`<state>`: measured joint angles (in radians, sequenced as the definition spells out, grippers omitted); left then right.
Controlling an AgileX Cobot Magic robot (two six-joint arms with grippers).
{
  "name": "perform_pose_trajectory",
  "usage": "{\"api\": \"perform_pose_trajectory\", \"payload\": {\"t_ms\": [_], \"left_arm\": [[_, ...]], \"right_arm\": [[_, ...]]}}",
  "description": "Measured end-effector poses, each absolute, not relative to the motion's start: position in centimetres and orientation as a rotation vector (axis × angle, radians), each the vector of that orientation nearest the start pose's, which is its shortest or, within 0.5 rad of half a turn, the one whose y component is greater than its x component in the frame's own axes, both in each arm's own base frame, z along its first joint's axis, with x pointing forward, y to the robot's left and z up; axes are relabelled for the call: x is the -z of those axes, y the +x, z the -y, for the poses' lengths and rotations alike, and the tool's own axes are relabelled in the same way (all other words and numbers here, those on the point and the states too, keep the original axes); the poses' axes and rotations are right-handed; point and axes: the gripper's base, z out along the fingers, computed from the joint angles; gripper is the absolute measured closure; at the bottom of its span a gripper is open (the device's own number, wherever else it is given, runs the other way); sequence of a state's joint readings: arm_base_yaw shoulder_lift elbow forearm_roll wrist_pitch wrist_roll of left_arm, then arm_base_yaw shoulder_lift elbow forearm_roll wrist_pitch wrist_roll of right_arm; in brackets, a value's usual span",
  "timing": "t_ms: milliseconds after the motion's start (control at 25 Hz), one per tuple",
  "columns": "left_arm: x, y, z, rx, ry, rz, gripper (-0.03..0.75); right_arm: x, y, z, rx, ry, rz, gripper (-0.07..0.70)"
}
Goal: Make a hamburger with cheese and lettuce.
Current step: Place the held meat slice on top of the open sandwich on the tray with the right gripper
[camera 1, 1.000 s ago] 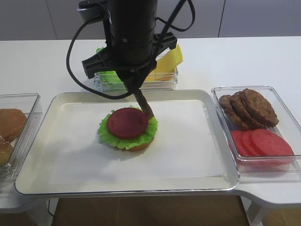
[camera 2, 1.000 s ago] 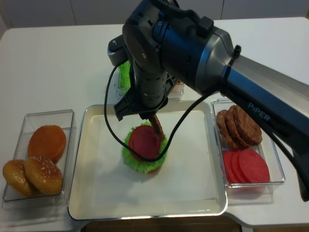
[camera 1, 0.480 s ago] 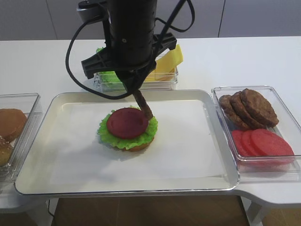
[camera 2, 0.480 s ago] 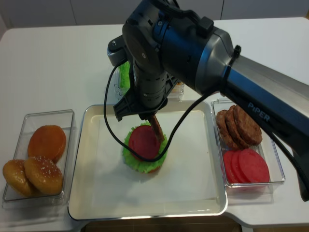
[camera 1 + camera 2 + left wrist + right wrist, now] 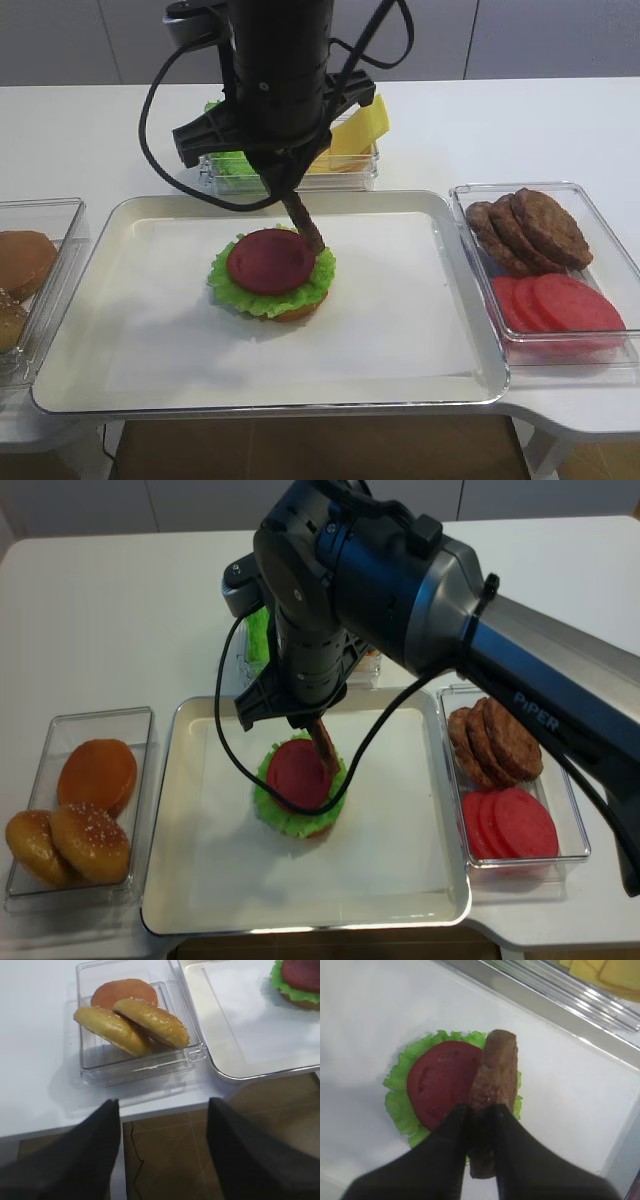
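The hamburger (image 5: 271, 272) sits mid-tray as a bun base, frilly lettuce rim and red tomato disc on top; it also shows as the hamburger (image 5: 440, 1085) (image 5: 298, 785). My right gripper (image 5: 480, 1110) is shut on a brown patty (image 5: 495, 1075), held edge-on and tilted just above the stack's right side (image 5: 303, 222). Cheese (image 5: 362, 130) and loose lettuce (image 5: 232, 160) lie in a clear box behind the tray, partly hidden by the arm. My left gripper (image 5: 162, 1110) hangs open and empty over the table's front edge.
A silver tray (image 5: 400, 310) lined with white paper holds the stack. A clear box with buns (image 5: 135, 1020) stands on the left. A clear box on the right holds patties (image 5: 525, 225) and tomato slices (image 5: 560, 305).
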<state>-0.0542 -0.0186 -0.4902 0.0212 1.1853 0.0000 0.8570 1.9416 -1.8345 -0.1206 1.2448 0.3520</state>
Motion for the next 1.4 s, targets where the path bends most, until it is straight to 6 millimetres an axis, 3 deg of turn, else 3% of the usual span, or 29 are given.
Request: {"api": "perform_pose_trajectory", "payload": {"t_ms": [1400], "left_arm": [[-26.47,-1.22,-0.25,0.005,0.056,-2.159,0.302]], "right_arm": [[-29.88,28.11,-31.03,-0.115,-0.735,-2.738,0.475]]}}
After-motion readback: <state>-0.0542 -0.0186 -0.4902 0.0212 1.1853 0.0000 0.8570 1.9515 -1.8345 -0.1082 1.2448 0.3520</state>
